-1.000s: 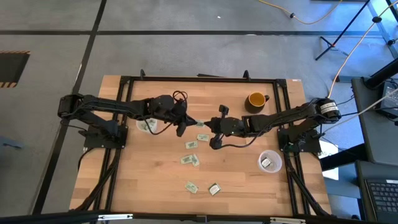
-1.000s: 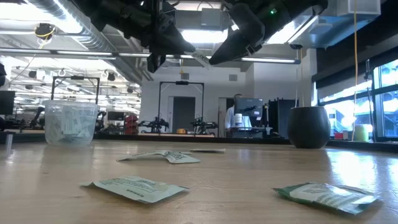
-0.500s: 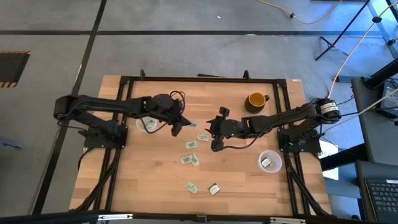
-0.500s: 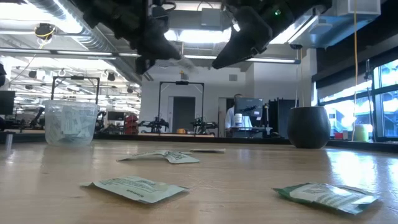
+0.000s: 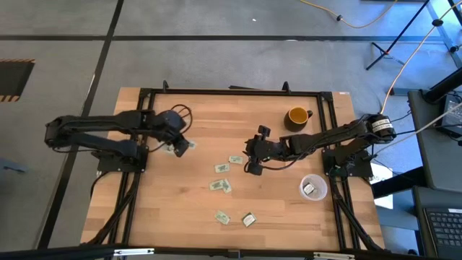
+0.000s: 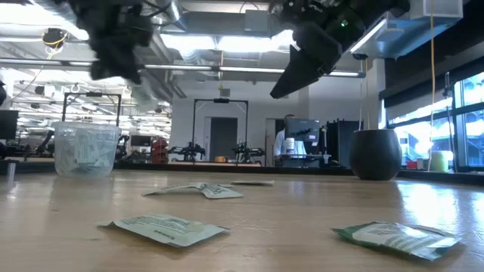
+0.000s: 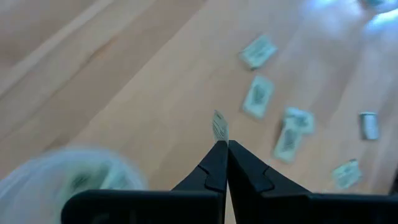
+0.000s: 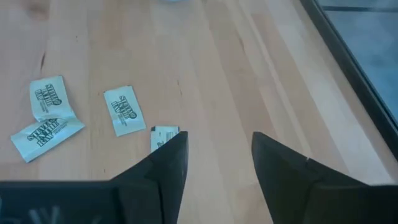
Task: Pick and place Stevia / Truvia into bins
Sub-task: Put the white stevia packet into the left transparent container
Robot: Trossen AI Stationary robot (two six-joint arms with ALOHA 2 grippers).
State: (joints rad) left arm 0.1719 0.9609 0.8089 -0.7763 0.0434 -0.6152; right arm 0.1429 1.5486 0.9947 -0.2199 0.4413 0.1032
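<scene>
Several pale green and white Stevia packets (image 5: pixel 222 168) lie flat on the wooden table's middle and near part. My left gripper (image 5: pixel 182 146) is shut on one packet (image 7: pixel 219 126) beside the left clear cup (image 6: pixel 85 149), which stands at the table's left and holds packets. My right gripper (image 5: pixel 249 167) hangs open above the table's middle with nothing between its fingers (image 8: pixel 217 140). Below it lie loose packets (image 8: pixel 124 110). The right clear cup (image 5: pixel 312 188) stands at the right with a packet inside. My left gripper pinches the packet by one end (image 7: pixel 219 138) between its two fingertips. The rest of the packet sticks out past the tips, clear of the table.
A dark mug, yellow-orange inside (image 5: pixel 297 115), stands at the far right. A black frame (image 5: pixel 231 92) runs along the table's far edge and sides. Bare wood shows along the near left part of the table. A person stands far off in the room behind (image 6: pixel 281 143).
My left gripper has swung from the table's middle toward the left edge, over to the left cup, taking along the packet that was between both grippers' tips. My right gripper has stayed near the middle, drawing back slightly toward the right.
</scene>
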